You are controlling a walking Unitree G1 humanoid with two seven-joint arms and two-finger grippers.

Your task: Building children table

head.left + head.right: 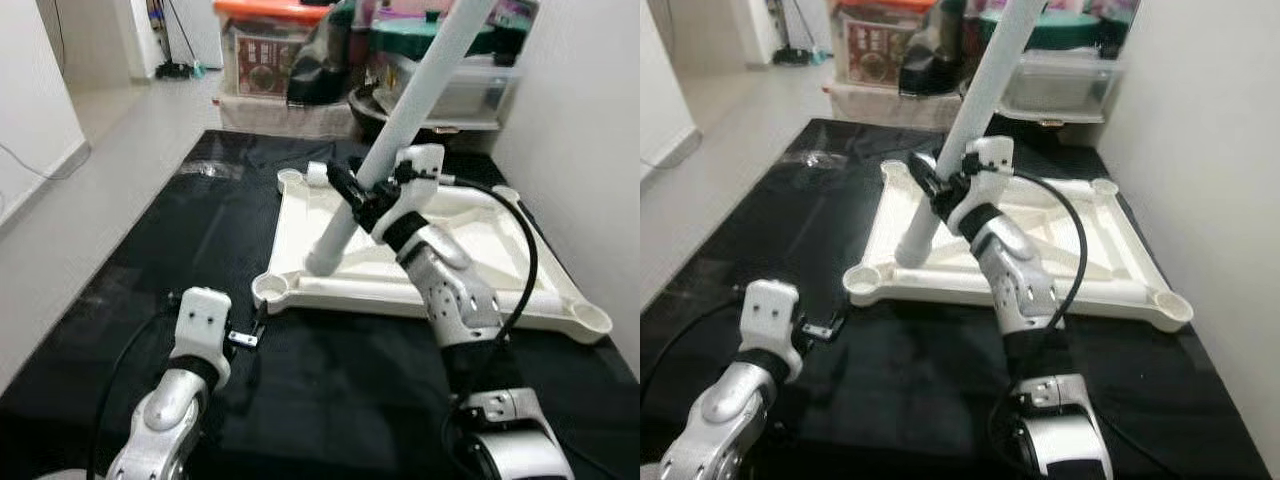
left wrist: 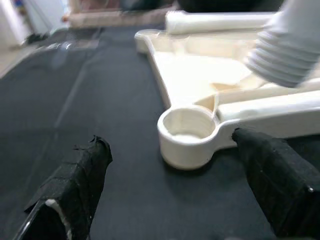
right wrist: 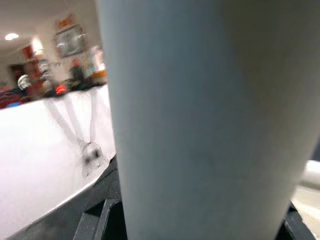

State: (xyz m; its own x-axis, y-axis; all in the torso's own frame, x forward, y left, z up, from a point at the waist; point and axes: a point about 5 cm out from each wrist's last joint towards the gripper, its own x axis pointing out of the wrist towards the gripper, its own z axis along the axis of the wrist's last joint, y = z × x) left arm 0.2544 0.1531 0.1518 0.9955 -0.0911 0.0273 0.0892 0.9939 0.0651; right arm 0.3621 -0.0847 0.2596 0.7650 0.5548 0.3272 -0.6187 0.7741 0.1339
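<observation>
The right gripper point(image 1: 362, 200) is clamping a tilted white leg point(image 1: 400, 120) over the upturned tabletop point(image 1: 440, 295); the left gripper point(image 2: 175, 185) is hovering, fingers apart, near a corner socket point(image 2: 187, 132).

Open black mat point(image 1: 120, 300) left of the inverted white tabletop point(image 1: 470, 290), wall point(image 1: 590, 130) close along its right side, storage boxes point(image 1: 270, 60) blocking the far end, slanted white leg point(image 1: 400, 130) held by right end effector point(image 1: 362, 200) crossing above the tabletop right of the near-left corner socket point(image 2: 187, 131), left end effector point(image 2: 175, 195) spread before it.
</observation>
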